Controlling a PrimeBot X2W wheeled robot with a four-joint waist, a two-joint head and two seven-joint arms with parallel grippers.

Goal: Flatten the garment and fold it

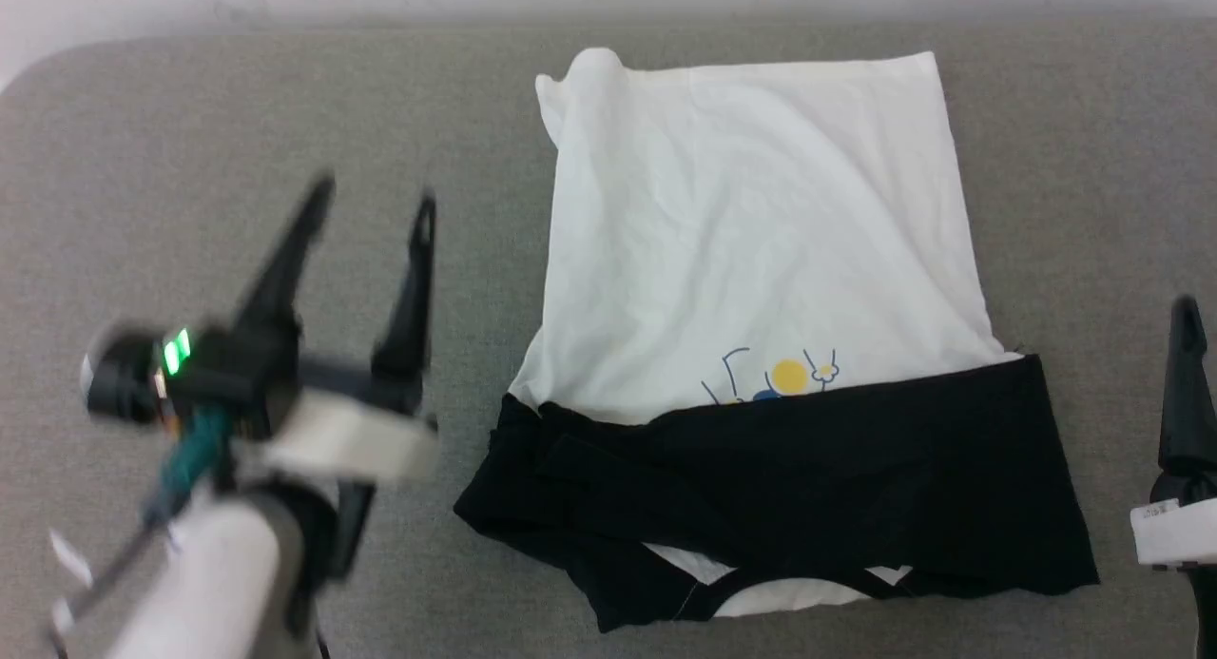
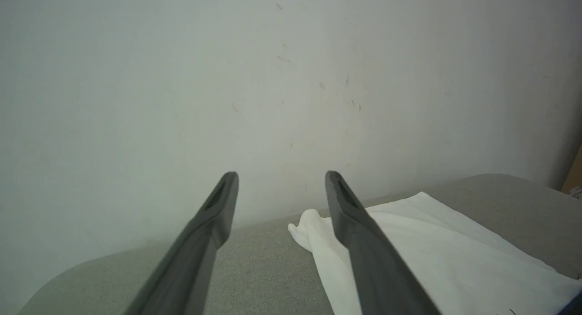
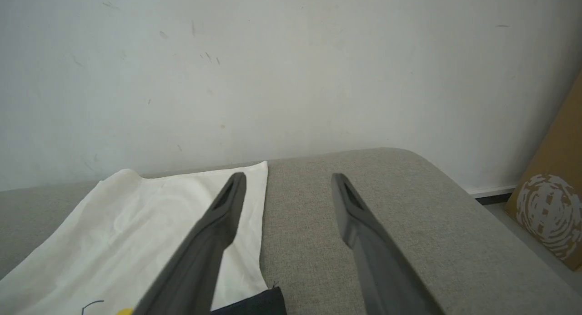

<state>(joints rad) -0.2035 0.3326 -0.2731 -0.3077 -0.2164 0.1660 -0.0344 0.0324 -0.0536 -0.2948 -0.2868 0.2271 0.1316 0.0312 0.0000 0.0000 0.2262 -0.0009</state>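
The garment lies on the grey surface, its white body spread flat toward the far side and its black sleeves folded across the near end. A small yellow-and-blue print peeks out just above the sleeves. My left gripper hangs open above the surface to the left of the garment, nothing between its fingers. At the right edge, beside the sleeve end, my right gripper shows one dark finger. In the right wrist view the right gripper is open and empty, over the garment's right edge.
The grey padded surface runs to a pale wall at the back. A brown cardboard box leans against the wall off the surface's right end. In the left wrist view the garment's far left corner is bunched up.
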